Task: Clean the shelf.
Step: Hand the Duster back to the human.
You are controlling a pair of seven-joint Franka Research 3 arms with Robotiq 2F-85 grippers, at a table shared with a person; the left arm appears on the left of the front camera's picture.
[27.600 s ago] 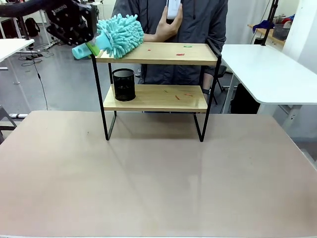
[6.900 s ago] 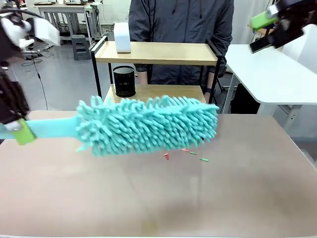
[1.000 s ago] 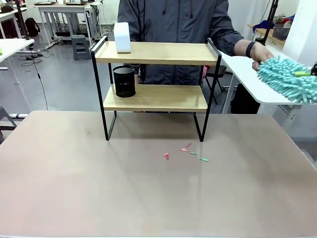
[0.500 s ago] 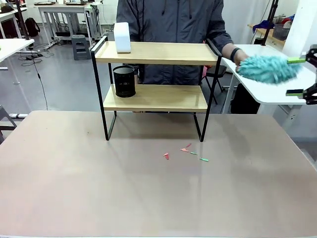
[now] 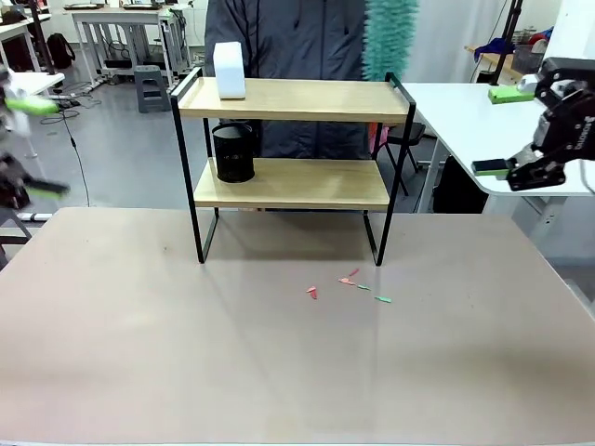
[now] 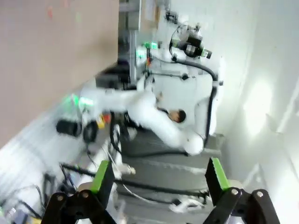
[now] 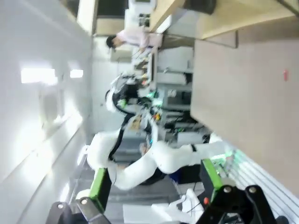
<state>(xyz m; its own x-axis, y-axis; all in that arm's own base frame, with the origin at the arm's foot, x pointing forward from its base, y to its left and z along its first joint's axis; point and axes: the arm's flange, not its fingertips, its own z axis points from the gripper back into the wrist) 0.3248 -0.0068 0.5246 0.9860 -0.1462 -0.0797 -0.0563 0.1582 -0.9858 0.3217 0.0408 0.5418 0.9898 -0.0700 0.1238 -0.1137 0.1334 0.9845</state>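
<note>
Shelf stands upright at the far middle of the tabletop, legs on the surface, w/ a person right behind it. Top board: white box-shaped item near its left end. Lower board: black mesh cup at left. Both boards otherwise bare wood. Teal fluffy duster hangs roughly vertical above the shelf's right end, at the person's side; who or what grips it can't be told.

On the tabletop just in front of the shelf's right legs: a few small red and green scraps, loosely scattered.

Right pincer is off to the right, above the white side table, well apart from the shelf; green pads wide apart, nothing between them. Right wrist view agrees, pincer spread, empty.

Left pincer at far left edge, motion-blurred, well apart from the shelf; left wrist view shows pincer w/ fingers spread, holding nothing.
</note>
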